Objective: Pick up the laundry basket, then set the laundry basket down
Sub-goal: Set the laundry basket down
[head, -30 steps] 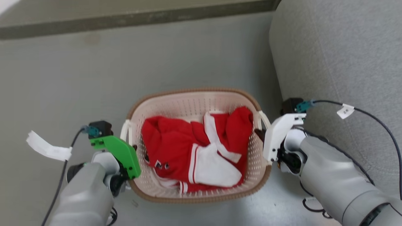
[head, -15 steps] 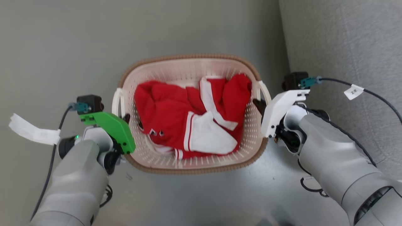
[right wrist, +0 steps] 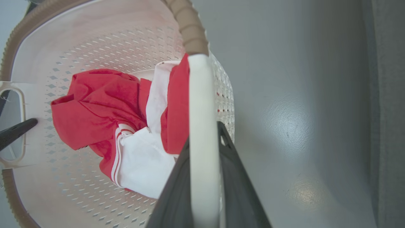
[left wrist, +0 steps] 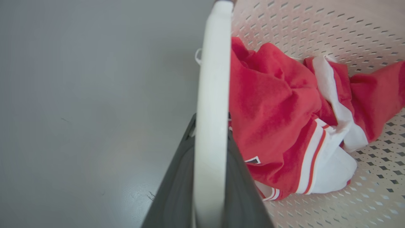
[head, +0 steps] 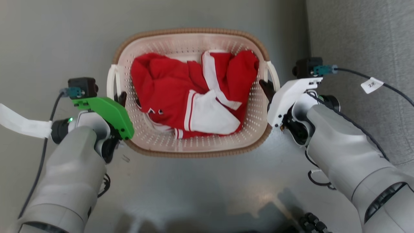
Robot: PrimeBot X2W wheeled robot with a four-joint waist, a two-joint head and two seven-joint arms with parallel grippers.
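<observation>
Two handles (head: 110, 81), 9 and 3 o'clock, sit clamped in left gripper (head: 120, 97) and right gripper (head: 266, 88); laundry basket (head: 194, 31) seems light, stiff.

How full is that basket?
Partly full. One crumpled red-and-white garment lies on the bottom of the basket, well below its rim, and the perforated walls around it are bare.

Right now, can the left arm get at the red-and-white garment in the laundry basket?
Probably not yet: the left arm's jaws are closed on the laundry basket's left handle. The garment lies uncovered close by, so after letting go it looks reachable.
</observation>
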